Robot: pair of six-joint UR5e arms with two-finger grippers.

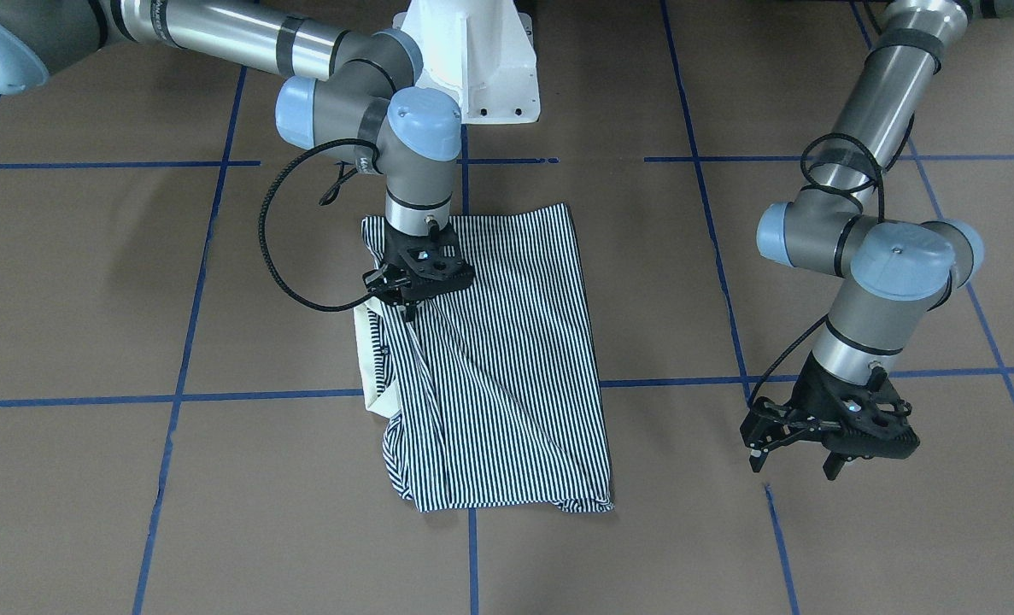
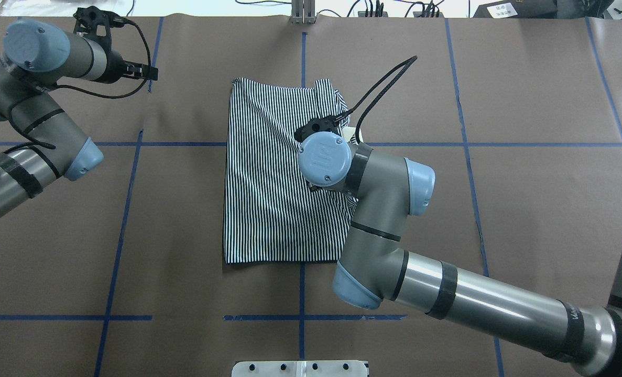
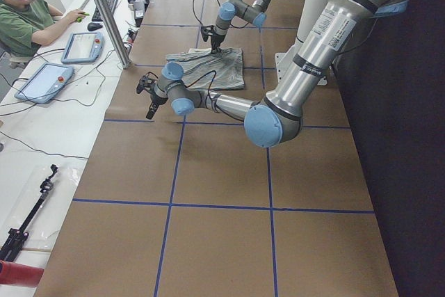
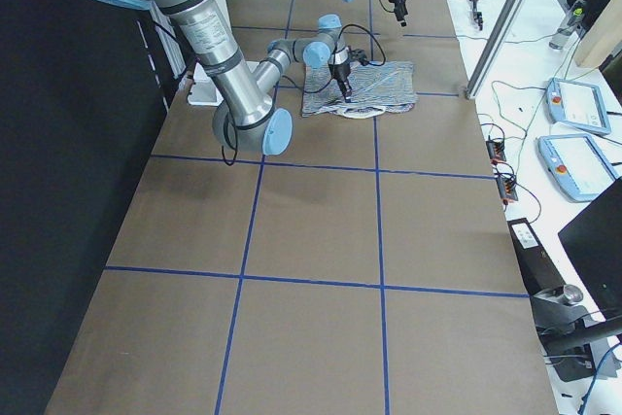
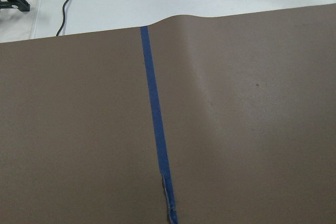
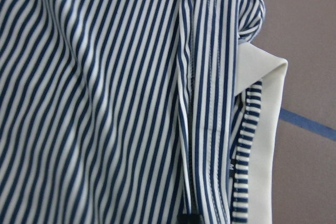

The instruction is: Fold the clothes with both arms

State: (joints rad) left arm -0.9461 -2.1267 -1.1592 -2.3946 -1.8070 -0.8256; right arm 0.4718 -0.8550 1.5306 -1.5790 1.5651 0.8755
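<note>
Brown paper covers the table (image 1: pixel 88 299), marked into large squares by blue tape lines (image 1: pixel 216 399). The robot's right arm (image 1: pixel 216 38), silver-grey with light blue joint caps, reaches over the middle of the table and bends steeply down at the wrist. The left arm (image 1: pixel 865 111) stretches out to the robot's left side, well apart from the garment.

Between them lies a polo shirt (image 1: pixel 507 359) in thin navy-and-white stripes. It is folded into a rough rectangle near the white pedestal base (image 1: pixel 472 60), across a crossing of the tape lines. Long creases run through the cloth from its edge on the robot's right toward the far opposite corner.

The right pincer (image 1: pixel 407 307) points down at that edge, its tips drawn narrow and nipping a ridge of striped cloth. The left pincer (image 1: pixel 793 444) hangs over bare paper with its jaws spread wide and nothing between them; its wrist camera shows paper, one tape line and a white surface with black cables beyond.

A plain cream collar (image 1: pixel 374 367) sticks out from under the stripes, just beside the right pincer.
</note>
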